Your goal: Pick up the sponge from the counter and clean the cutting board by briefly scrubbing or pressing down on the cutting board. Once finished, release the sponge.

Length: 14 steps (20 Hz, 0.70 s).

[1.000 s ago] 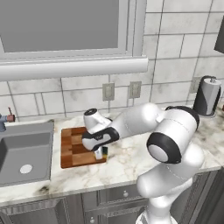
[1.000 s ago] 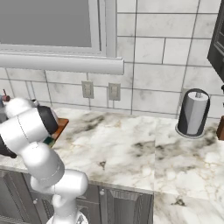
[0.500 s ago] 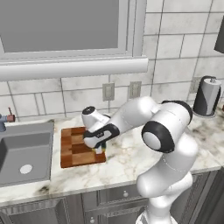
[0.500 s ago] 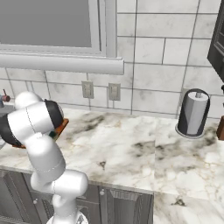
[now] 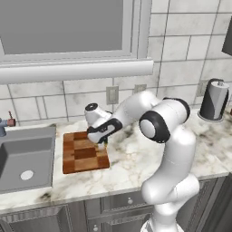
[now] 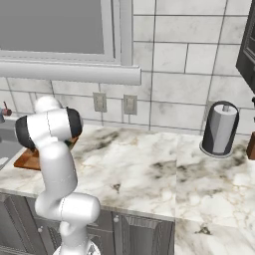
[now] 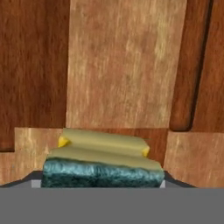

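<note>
The sponge is seen lying directly between the gripper's fingertips, long axis across them, over the cutting board. Whether it is pinched cannot be told.

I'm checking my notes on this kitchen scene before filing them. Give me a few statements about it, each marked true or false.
1. The cutting board lies on the counter just right of the sink. True.
2. The sponge sits in the sink basin. False: in the hand view it is over the wooden cutting board, at the gripper.
3. A paper towel roll stands at the right end of the counter, by the tiled wall. True.
4. The cutting board is plain white plastic. False: it is made of light and dark brown wooden blocks.
5. The gripper is working above the paper towel roll. False: it is at the cutting board's right edge.
</note>
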Motion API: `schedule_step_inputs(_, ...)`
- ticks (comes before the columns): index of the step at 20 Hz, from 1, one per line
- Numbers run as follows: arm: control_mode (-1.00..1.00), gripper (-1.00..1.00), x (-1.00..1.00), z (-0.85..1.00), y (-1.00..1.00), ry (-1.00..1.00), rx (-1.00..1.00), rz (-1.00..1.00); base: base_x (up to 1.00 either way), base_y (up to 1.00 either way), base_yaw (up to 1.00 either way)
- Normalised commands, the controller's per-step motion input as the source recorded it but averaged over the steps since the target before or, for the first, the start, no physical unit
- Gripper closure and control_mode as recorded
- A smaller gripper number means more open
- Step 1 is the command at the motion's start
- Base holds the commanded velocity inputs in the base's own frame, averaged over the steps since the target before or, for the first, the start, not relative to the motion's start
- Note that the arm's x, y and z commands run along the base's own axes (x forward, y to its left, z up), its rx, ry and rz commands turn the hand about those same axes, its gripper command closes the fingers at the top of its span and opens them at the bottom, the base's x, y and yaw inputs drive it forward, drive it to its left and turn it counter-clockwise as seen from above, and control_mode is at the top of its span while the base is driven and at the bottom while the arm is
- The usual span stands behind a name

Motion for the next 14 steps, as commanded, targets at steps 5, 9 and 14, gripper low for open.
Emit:
schedule_step_inputs(5, -1.0, 1.0, 0.6, -0.08, 0.02, 0.0, 0.01, 0.02, 0.0, 0.0, 0.0)
schedule_step_inputs(9, -1.0, 1.0, 0.33, -0.11, 0.12, 0.0, 0.0, 0.01, 0.0, 0.0, 0.0)
schedule_step_inputs(14, -1.0, 1.0, 0.16, -0.14, 0.27, 0.0, 0.0, 0.07, 0.0, 0.0, 0.0)
